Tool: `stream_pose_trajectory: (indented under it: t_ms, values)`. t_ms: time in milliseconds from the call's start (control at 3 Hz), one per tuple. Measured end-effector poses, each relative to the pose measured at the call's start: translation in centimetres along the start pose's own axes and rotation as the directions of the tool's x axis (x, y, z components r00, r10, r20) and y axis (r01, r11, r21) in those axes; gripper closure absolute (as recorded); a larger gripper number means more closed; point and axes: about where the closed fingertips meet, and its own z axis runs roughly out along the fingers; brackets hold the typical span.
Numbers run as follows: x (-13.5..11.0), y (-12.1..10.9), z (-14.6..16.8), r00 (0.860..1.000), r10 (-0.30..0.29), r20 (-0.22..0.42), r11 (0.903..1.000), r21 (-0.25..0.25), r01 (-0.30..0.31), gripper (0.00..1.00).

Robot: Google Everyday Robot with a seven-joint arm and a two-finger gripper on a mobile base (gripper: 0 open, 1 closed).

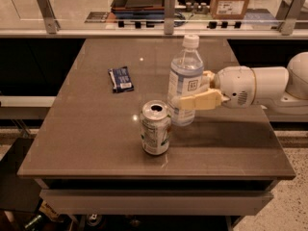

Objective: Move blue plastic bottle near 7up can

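The blue plastic bottle [185, 73] stands upright just beside the 7up can [155, 128], so the move looks nearly done; only letting go is left. The gripper [188, 94] sits at the bottle's lower half, fingers [197, 101] clasped round it. I cannot tell whether the bottle's base rests on the surface [96, 129]. The far finger is mostly hidden.

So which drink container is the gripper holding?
The tall blue plastic bottle; the gripper is shut on its lower half. The short 7up can stands free beside it.

Brown table [86, 129], glass railing [96, 32], speckled floor [294, 203]
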Motion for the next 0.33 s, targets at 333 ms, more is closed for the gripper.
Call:
stream_pose_trajectory:
  t_ms: [333]
  values:
    - [-0.07,0.09,0.21,1.0,0.002,-0.001,1.0,-0.004,-0.002,0.84]
